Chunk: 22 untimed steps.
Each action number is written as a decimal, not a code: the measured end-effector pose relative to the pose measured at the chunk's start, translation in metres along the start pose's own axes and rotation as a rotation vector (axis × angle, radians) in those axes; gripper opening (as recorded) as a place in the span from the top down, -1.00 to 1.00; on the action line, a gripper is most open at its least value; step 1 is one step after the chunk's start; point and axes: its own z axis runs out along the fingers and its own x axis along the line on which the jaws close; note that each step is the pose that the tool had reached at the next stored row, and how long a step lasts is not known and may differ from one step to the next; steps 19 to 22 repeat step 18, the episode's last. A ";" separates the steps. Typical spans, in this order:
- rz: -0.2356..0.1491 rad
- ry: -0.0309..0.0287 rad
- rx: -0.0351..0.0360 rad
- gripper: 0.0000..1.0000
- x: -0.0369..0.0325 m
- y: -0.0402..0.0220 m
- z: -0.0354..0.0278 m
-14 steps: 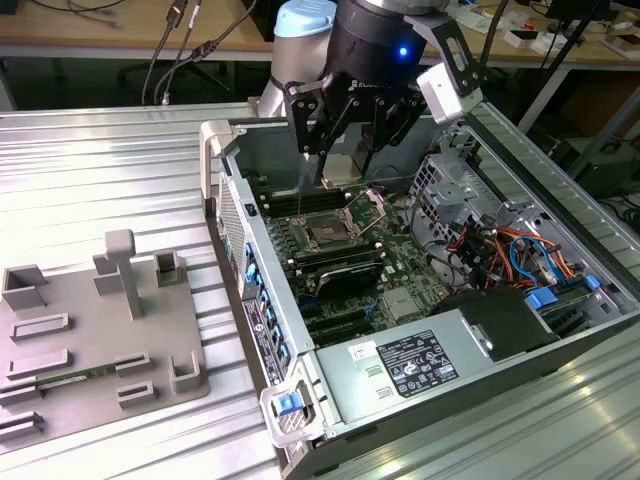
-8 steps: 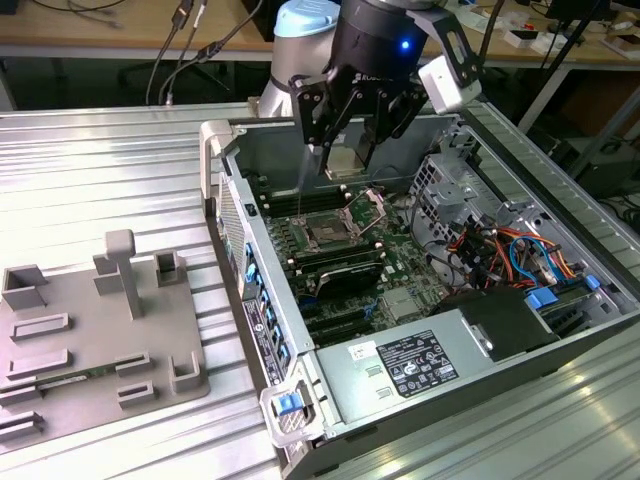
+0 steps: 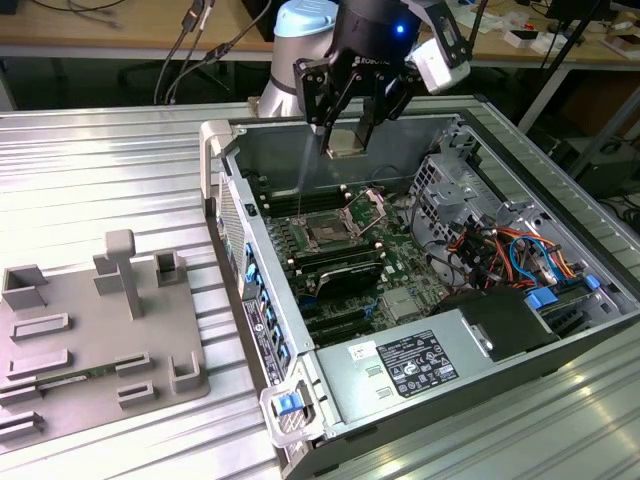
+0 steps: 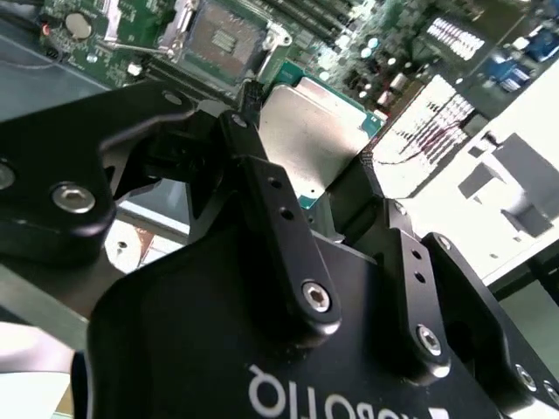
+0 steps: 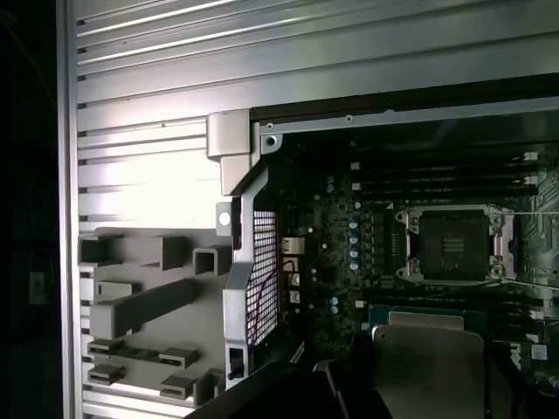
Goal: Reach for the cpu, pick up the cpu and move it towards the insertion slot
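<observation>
Jaws (image 4: pixel 310 188): we saw them clamped on the cpu (image 4: pixel 307 140) | cpu held above the open computer case (image 3: pixel 330 390) | insertion slot (image 3: pixel 328 232) on the motherboard inside lay bare, frame open | grey tray (image 3: pixel 90 340) sat on the tabletop (image 3: pixel 100 170).

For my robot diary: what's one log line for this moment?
gripper: shut on cpu | position: raised above open computer case | insertion slot: empty, frame open

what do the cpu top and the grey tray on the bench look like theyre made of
The cpu, held in the pincer, looks like brushed metal on top: pale silvery, with a soft sheen and a thin darker rim. The grey tray looks like matte moulded or printed plastic: uniform dull grey with blocky raised holders and no shine, though the exact plastic is unclear.
</observation>
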 end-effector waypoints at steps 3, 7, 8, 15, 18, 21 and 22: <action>0.000 0.0017 0.0004 -0.09 -0.0086 0.0144 0.0021; 0.000 0.0066 0.0006 -0.09 -0.0196 0.0270 0.0075; 0.000 0.0073 0.0006 -0.09 -0.0213 0.0287 0.0084; 0.003 0.0107 0.0013 -0.09 -0.0280 0.0378 0.0121; 0.003 0.0107 0.0013 -0.09 -0.0283 0.0377 0.0121; 0.003 0.0107 0.0013 -0.09 -0.0283 0.0377 0.0121; 0.003 0.0107 0.0013 -0.09 -0.0283 0.0377 0.0121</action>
